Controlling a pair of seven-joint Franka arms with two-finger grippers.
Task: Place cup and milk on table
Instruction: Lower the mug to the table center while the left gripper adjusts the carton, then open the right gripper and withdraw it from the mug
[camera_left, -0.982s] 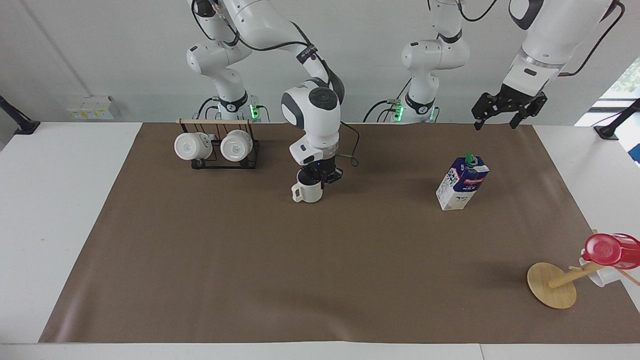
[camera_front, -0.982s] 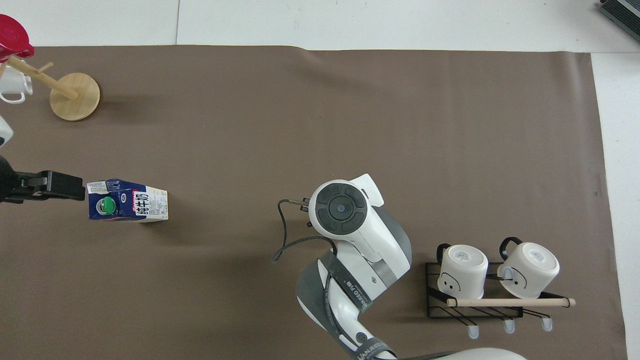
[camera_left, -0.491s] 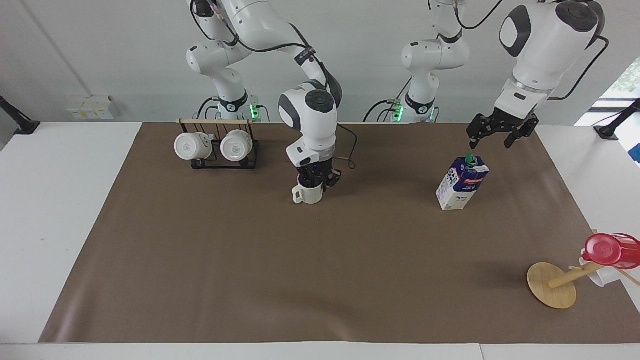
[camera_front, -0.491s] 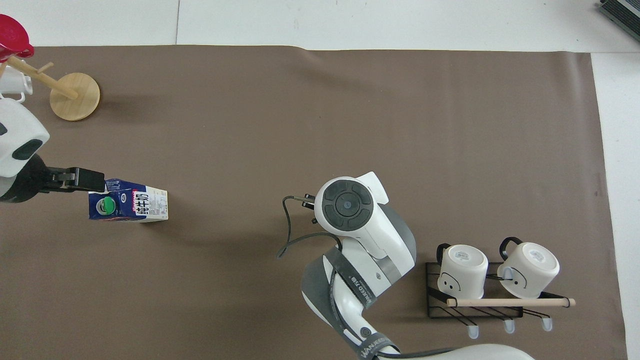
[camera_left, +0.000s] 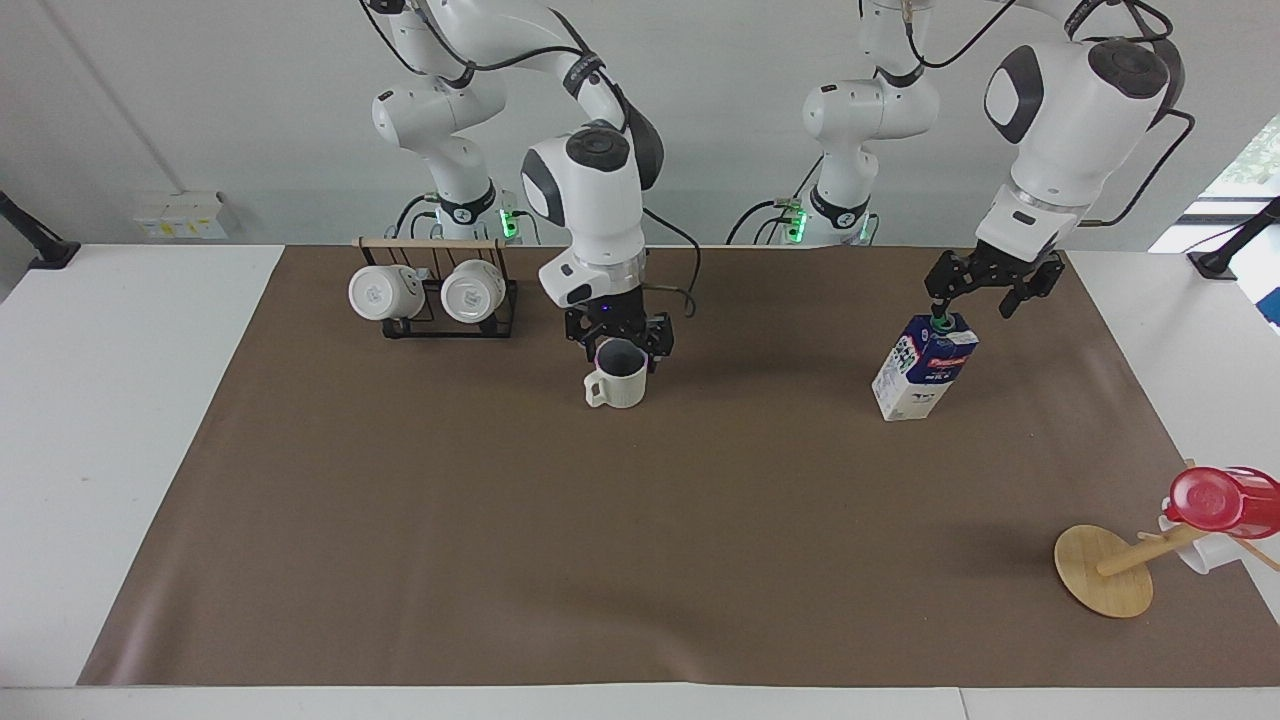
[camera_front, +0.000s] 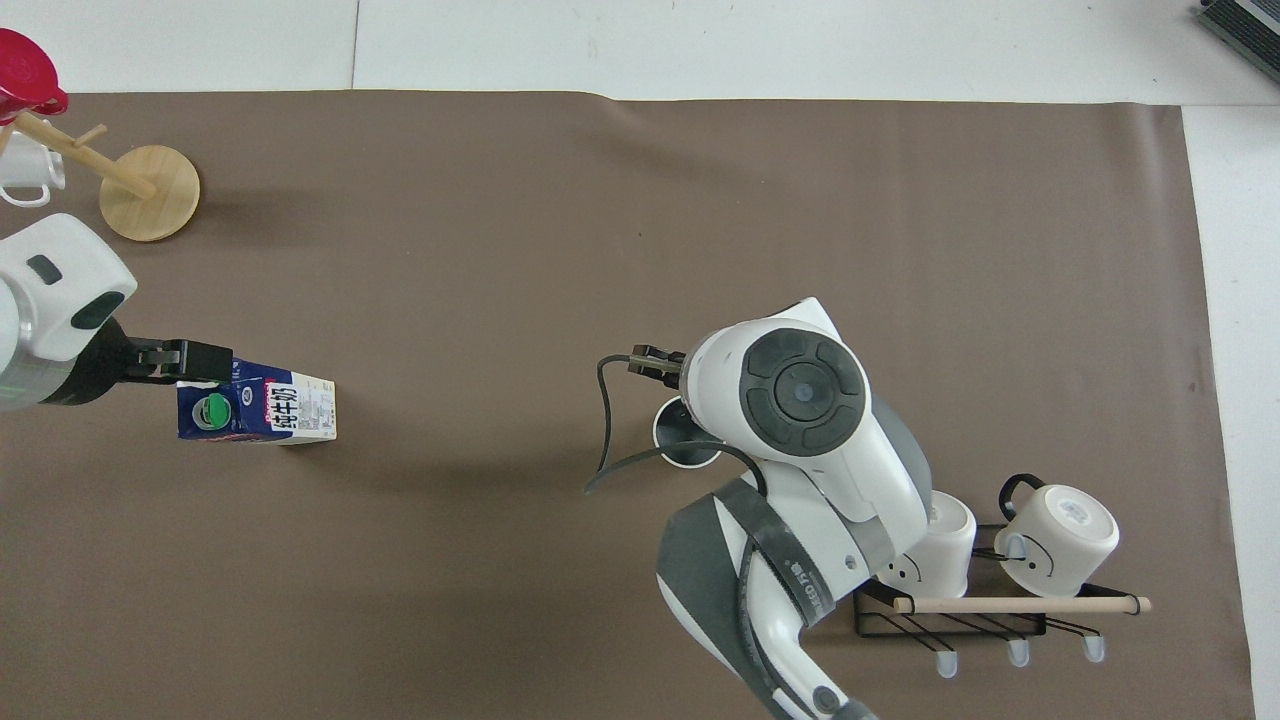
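Note:
The cream ribbed cup (camera_left: 620, 385) stands upright on the brown mat (camera_left: 600, 560) of the table (camera_left: 100, 450), handle toward the right arm's end. My right gripper (camera_left: 618, 346) hangs open just above its rim, holding nothing. In the overhead view the right arm covers part of the cup (camera_front: 678, 450). The blue-and-white milk (camera_left: 925, 370) stands upright on the mat toward the left arm's end. My left gripper (camera_left: 970, 303) is open over the top of the milk (camera_front: 280, 408), one fingertip close beside the green cap.
A black wire rack (camera_left: 440, 320) with two white mugs sits close to the robots, beside the cup. A wooden mug tree (camera_left: 1100, 570) with a red cup (camera_left: 1225, 500) stands at the mat's corner at the left arm's end.
My right gripper has opened, let go of the cup and risen a little. My left gripper has come down and sideways to just over the milk's top.

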